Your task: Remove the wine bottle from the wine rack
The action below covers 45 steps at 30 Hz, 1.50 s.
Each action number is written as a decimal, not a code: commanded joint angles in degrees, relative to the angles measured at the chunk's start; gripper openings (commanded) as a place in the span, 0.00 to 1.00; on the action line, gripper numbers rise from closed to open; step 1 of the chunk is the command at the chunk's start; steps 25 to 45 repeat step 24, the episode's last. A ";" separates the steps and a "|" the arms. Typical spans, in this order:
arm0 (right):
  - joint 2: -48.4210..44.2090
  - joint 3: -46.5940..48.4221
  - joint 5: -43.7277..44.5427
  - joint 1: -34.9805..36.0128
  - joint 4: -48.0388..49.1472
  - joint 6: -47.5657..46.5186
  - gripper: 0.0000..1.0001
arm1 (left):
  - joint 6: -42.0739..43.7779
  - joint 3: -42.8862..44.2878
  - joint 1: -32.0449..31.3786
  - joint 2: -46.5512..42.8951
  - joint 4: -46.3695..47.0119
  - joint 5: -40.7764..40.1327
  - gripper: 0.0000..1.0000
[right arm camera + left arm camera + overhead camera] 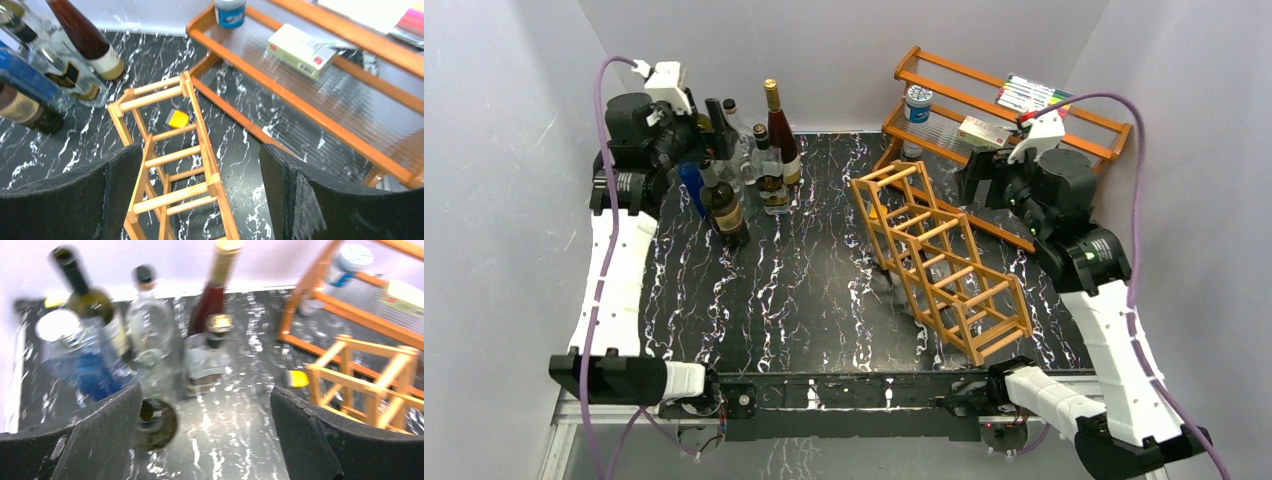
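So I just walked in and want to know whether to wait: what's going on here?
Two robot arms are working on getting a bottle into the wine rack, which holds no bottle at this point. The left gripper is open at the table's far left, with a dark wine bottle standing upright just below it, in front of the other bottles. The right gripper is open too and holds nothing. It is above the rack's far end, beside the two-tier shelf.
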 commanded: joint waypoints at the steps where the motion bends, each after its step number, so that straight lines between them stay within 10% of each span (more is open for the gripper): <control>1: -4.02 6.71 5.18 -0.25 -0.72 -1.67 0.98 | 1.86 4.43 -9.62 -6.46 -0.66 0.83 0.98; 17: -10.53 7.17 6.73 -0.22 1.99 -1.87 0.98 | -1.02 -0.12 -13.19 -28.14 11.01 -1.30 0.98; 45: -12.57 5.35 6.07 -0.18 2.99 -1.60 0.98 | -2.02 0.15 -13.18 -28.17 8.92 -1.05 0.98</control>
